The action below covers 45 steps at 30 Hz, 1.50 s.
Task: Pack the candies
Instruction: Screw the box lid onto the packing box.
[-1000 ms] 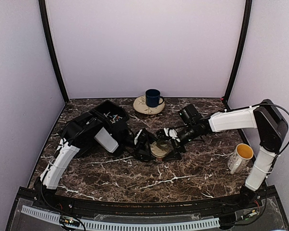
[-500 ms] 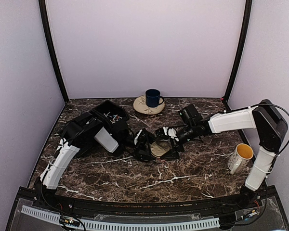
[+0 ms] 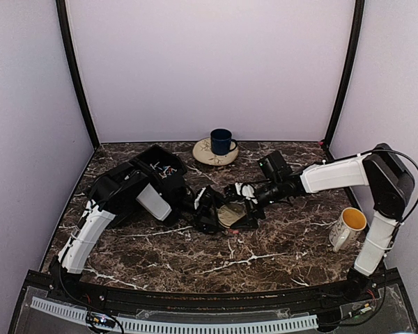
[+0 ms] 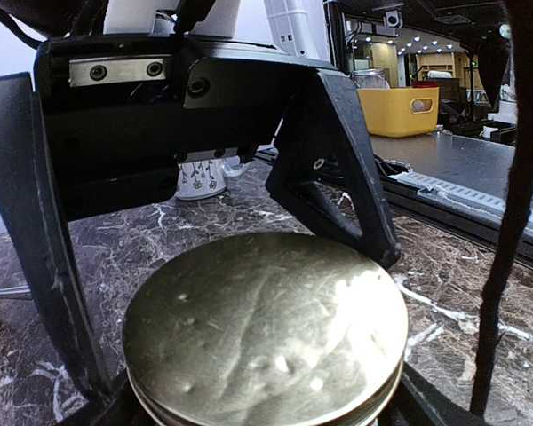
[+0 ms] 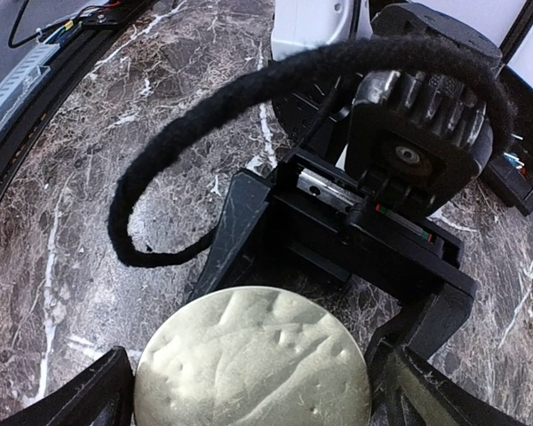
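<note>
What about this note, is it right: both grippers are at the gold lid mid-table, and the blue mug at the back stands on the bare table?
Not quite. The blue mug stands on a pale plate, not the bare table, as the top view shows. The left gripper and right gripper are indeed at the gold lid mid-table.
</note>
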{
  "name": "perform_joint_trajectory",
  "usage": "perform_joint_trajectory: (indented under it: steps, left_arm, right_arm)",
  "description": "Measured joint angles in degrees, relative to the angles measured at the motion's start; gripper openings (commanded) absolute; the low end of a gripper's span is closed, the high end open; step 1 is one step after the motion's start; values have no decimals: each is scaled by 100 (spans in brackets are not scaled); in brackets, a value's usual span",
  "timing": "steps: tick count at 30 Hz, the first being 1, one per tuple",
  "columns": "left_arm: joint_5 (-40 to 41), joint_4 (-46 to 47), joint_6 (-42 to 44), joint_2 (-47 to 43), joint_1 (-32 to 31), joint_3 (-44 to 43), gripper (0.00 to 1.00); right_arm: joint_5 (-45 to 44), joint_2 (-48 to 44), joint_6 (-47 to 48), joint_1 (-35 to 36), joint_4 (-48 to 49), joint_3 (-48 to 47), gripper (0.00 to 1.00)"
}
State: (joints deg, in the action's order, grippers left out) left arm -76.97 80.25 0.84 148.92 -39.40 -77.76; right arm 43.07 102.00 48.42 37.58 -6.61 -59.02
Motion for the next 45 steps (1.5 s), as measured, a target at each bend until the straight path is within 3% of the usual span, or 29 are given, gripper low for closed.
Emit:
perform_joint_trajectory:
  steps: [7,18,25,34,45]
  left_arm:
    - [2,-2,2,0,0,0,67]
    - [15,-28,2,0,0,-7,67]
    - [17,-92,2,-4,0,-11,67]
    - [140,-162,0,-13,0,-15,67]
    - [389,-125,-2,-13,-15,-15,67]
  right_arm:
    - [-24,125,-61,-11,17,0,99]
    - [-26,155,-229,-13,20,0,87]
    - [-28,157,-400,-13,151,70,86]
    - [-372,-122,-1263,-17,1711,975,88]
    - [-1447,-348,-2468,306,3471,1888,92]
